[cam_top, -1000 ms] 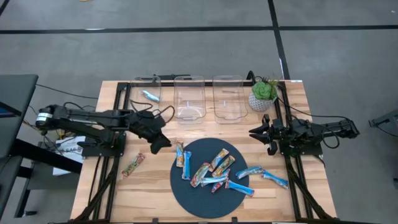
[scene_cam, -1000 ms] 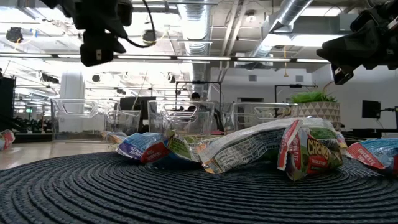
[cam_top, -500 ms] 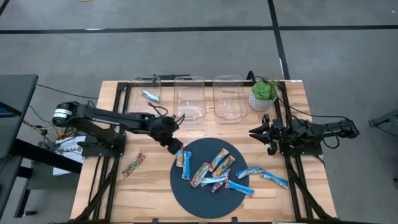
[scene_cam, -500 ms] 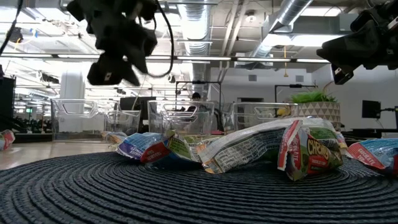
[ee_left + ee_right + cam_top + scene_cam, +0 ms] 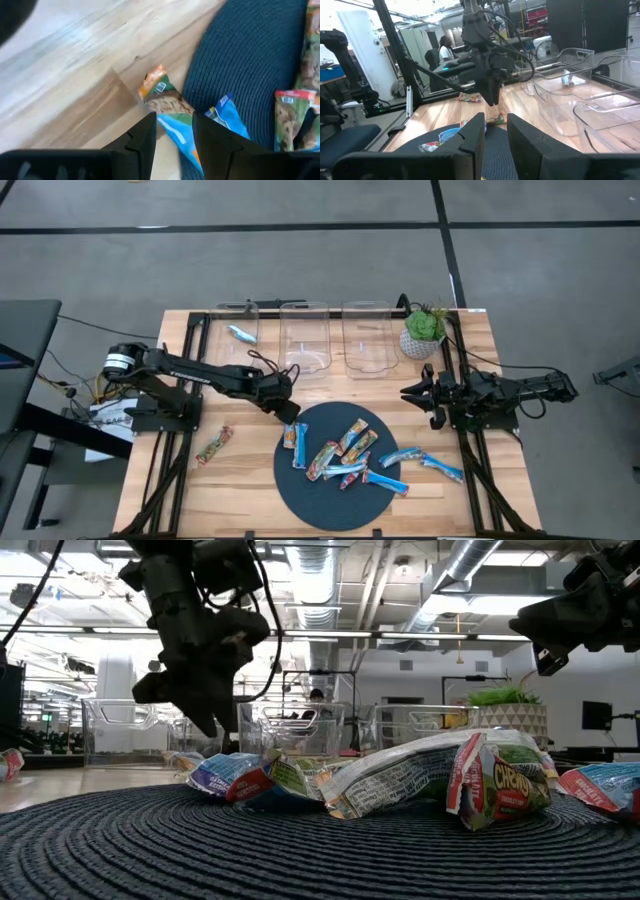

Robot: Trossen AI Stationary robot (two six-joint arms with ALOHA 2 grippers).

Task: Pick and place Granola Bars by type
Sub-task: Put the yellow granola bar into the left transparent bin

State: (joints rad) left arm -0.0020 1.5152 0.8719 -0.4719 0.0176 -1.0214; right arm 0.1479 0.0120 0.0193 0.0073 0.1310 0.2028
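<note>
Mat-edge bar (image 5: 170, 117) under left claw (image 5: 174, 131)

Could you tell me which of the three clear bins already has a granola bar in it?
The leftmost clear bin: a blue granola bar lies inside, while the other two hold none.

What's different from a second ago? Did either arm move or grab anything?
The left claw swung from the bare wood toward the dark mat's left edge and dropped over the bars there, holding nothing. The right claw, bars and bins stayed put.
</note>
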